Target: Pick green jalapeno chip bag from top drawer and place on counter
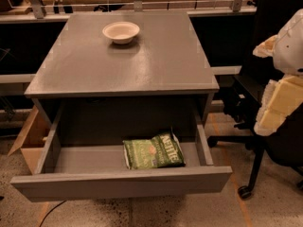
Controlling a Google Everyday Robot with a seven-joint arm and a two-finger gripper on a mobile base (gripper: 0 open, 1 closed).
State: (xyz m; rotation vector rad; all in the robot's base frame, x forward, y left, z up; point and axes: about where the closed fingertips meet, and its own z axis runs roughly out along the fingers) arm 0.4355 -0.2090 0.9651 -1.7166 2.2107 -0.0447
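Camera view: green jalapeno chip bag (pixel 153 151) in top drawer (pixel 118 186), well apart from right-edge pincer (pixel 279 103), state unclear.

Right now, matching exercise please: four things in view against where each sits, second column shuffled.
Things:
1. green jalapeno chip bag
2. white bowl
3. hand
4. cardboard box

Places:
A. on the counter, near its back edge
B. at the right edge of view, off to the side of the top drawer
C. lying inside the open top drawer
D. low down, left of the top drawer

Pairs: 1-C, 2-A, 3-B, 4-D
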